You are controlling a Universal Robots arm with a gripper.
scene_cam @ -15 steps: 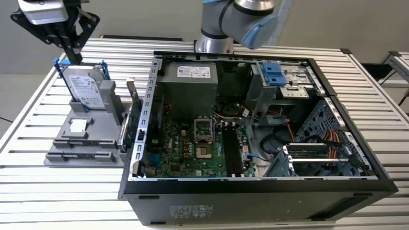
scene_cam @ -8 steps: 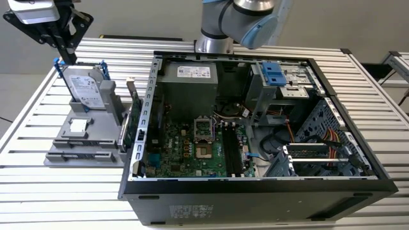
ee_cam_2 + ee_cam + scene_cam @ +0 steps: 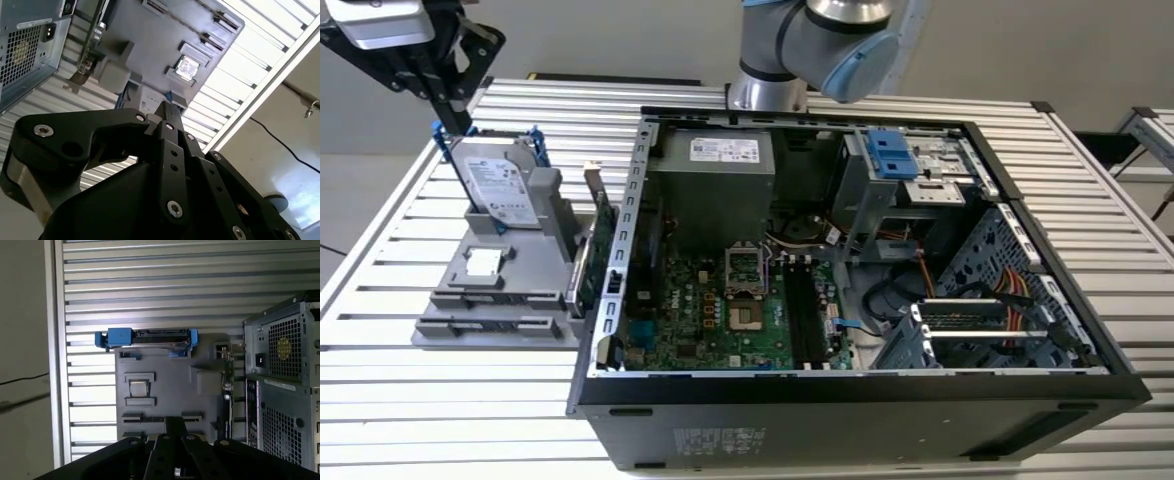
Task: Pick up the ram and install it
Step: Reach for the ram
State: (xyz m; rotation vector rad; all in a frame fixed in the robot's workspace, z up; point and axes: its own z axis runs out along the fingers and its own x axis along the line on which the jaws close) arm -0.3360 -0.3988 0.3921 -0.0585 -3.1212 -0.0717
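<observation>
Your hand [image 3: 456, 116] hangs above the gray fixture [image 3: 467, 335] near the edge of the slatted metal tabletop [image 3: 400, 400], fingers pressed together on nothing. The ram [image 3: 803, 315] slots appear empty on the motherboard inside the open computer case [image 3: 854, 425]. A black cable [image 3: 25, 379] crosses the pale floor [image 3: 25, 315].

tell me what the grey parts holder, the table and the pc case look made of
Grey parts holder: likely moulded or printed plastic, matte; even grey, no glare.
Table: probably aluminium slats, satin; pale ribs catch bright light.
PC case: apparently sheet steel, painted black outside, with bare grey perforated panels inside.
</observation>
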